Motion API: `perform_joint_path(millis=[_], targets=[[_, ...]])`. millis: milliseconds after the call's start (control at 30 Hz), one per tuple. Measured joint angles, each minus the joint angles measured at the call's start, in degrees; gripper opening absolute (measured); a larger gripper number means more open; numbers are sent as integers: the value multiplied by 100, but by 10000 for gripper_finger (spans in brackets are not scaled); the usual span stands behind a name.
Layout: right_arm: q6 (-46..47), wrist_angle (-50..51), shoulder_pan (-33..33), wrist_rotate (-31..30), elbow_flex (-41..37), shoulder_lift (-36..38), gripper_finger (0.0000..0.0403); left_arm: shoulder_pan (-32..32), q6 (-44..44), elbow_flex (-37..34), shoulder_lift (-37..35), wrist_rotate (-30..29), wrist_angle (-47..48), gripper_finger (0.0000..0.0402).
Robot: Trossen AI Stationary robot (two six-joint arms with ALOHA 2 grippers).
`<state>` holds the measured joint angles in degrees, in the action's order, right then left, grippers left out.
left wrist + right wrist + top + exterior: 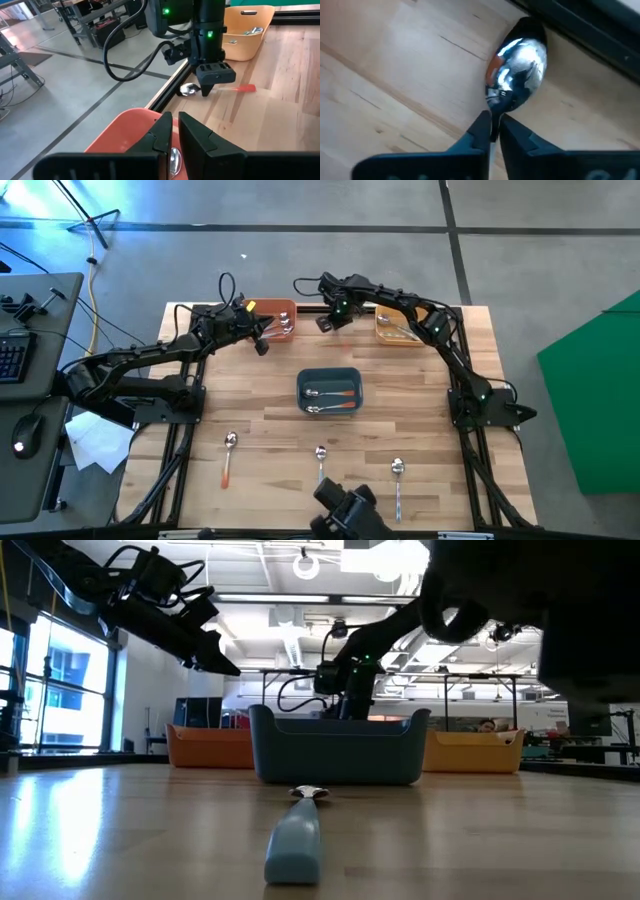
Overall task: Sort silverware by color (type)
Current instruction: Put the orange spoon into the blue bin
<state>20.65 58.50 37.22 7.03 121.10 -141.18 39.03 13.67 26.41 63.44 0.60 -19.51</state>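
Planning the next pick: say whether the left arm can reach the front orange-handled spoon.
Probably yes: the orange-handled spoon lies alone on bare table, nothing around it; left pincer hovers over the orange bin; right pincer grips another spoon.

It was a robotics lab or workshop in an open industrial hall. The wooden table (400,390) stood on a grey concrete floor (300,250) marked with dark lines, a desk with keyboard (12,358) and mouse (22,446) alongside. Exposed ceiling lights (310,562) and tall windows (60,690) showed behind.
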Motion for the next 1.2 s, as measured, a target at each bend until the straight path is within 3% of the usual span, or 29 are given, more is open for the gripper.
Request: perform_joint_path(millis=[267,433,567,633,867,1000,1200], targets=[[-927,273,-61,-165,266,234,3,0,-4,0,0,0,-2,21],[-1547,644,-356,-405,530,857,1,0,-4,0,0,-31,0,21],[-2007,907,-846,-386,275,1507,0,0,-4,0,0,-112,0,21],[-2295,911,-1147,-286,36,1820,0,0,-4,0,0,-148,-2,21],[-2704,-189,-2013,1233,-1710,2633,0,2,-4,0,0,-151,27,21],[-2758,-928,-2343,1338,-2604,2710,0,2,-4,0,0,-151,28,21],[-2866,-1532,-2409,1339,-3219,2723,0,2,-7,0,0,-151,-11,21]])
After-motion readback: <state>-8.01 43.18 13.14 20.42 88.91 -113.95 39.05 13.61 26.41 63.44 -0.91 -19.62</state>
